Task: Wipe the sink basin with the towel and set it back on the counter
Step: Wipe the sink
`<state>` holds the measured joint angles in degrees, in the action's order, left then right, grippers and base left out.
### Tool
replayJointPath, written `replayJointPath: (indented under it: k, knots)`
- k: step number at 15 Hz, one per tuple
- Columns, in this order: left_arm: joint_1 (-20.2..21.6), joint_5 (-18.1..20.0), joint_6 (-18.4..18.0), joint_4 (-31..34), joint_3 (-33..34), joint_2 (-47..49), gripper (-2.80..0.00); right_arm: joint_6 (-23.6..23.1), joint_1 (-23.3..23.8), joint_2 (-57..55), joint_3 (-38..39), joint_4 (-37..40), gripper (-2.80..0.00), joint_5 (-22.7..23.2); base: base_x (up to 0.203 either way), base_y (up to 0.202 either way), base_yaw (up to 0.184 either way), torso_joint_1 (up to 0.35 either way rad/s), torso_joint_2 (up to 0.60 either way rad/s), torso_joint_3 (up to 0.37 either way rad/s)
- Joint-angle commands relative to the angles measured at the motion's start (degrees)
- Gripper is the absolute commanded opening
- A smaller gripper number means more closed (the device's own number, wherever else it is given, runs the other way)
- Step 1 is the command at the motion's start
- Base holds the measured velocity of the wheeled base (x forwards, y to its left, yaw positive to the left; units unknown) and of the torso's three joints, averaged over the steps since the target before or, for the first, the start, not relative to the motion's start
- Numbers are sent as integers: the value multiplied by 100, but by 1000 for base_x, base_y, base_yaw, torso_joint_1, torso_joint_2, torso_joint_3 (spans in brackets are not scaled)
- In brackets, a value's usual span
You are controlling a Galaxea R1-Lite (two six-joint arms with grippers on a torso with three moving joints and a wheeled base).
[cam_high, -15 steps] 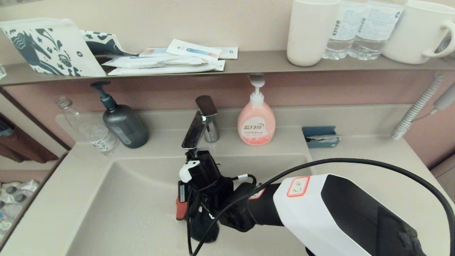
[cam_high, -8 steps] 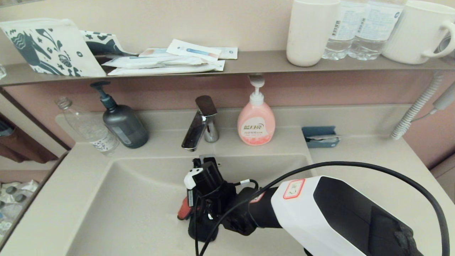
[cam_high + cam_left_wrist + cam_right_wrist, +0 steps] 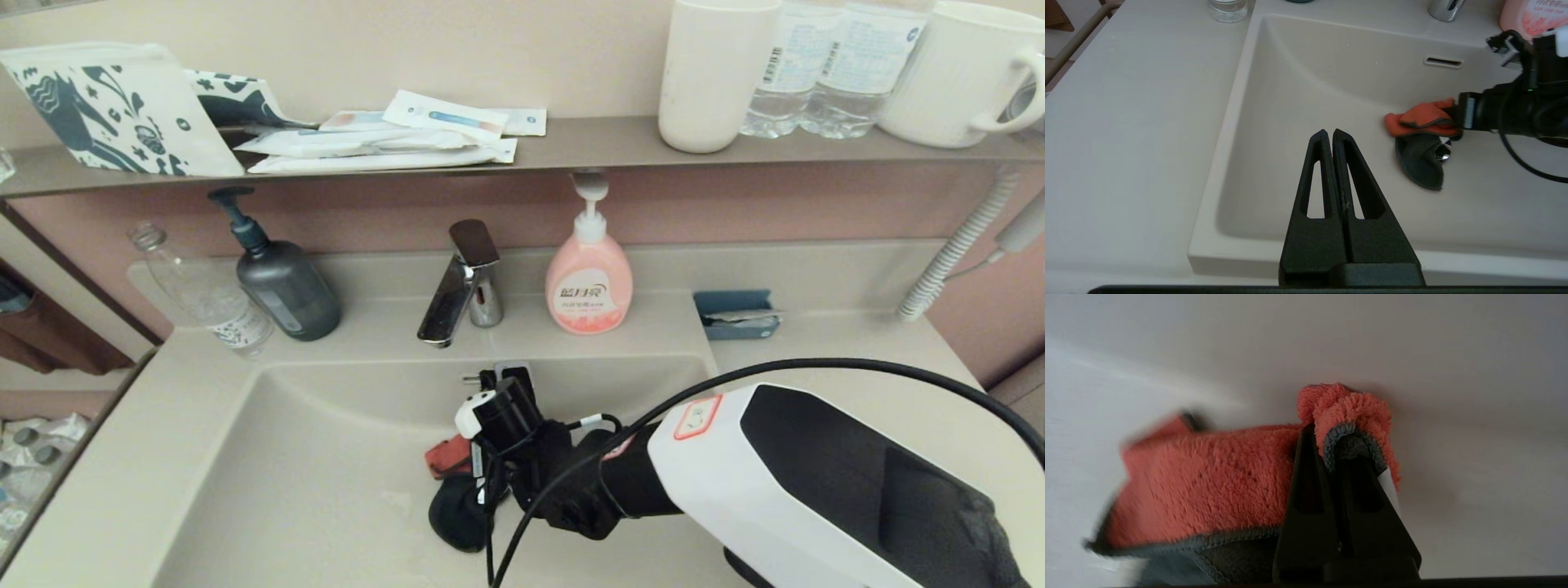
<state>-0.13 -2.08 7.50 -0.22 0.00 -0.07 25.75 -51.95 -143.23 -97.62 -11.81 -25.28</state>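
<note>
My right gripper [image 3: 478, 478] reaches down into the beige sink basin [image 3: 310, 457] and is shut on the towel [image 3: 447, 456]. A red-orange fold curls over its fingertips [image 3: 1310, 449]. The rest of the towel [image 3: 1208, 482] trails on the basin floor, with its dark grey face [image 3: 1421, 163] partly covering the chrome drain plug [image 3: 1444, 153]. The overflow slot [image 3: 1443, 62] shows on the back wall. My left gripper [image 3: 1329, 132] is shut and empty, hovering over the basin's near left rim. The counter [image 3: 857, 367] runs round the basin.
Behind the basin stand a chrome faucet [image 3: 457, 286], a pink soap pump [image 3: 588, 282], a dark pump bottle [image 3: 282, 282] and a clear bottle [image 3: 204, 294]. A blue dish [image 3: 736, 314] sits on the right counter. The shelf [image 3: 588, 139] above holds cups, bottles and a patterned pouch.
My right gripper has slid to the right across the basin floor, dragging the towel with it. The left gripper shows no change.
</note>
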Motion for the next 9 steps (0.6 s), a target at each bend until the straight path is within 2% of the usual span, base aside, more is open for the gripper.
replayJointPath:
  k: [1, 9]
  knots:
    - [-4, -2, 6, 4, 0, 7, -280, 17, 73, 298, 295, -3, -280, -44, 0, 0, 0, 0, 0, 0]
    - [4, -2, 6, 3, 0, 7, -280, 10, 395, 1687, 1781, 40, -280, -171, 0, 0, 0, 0, 0, 0]
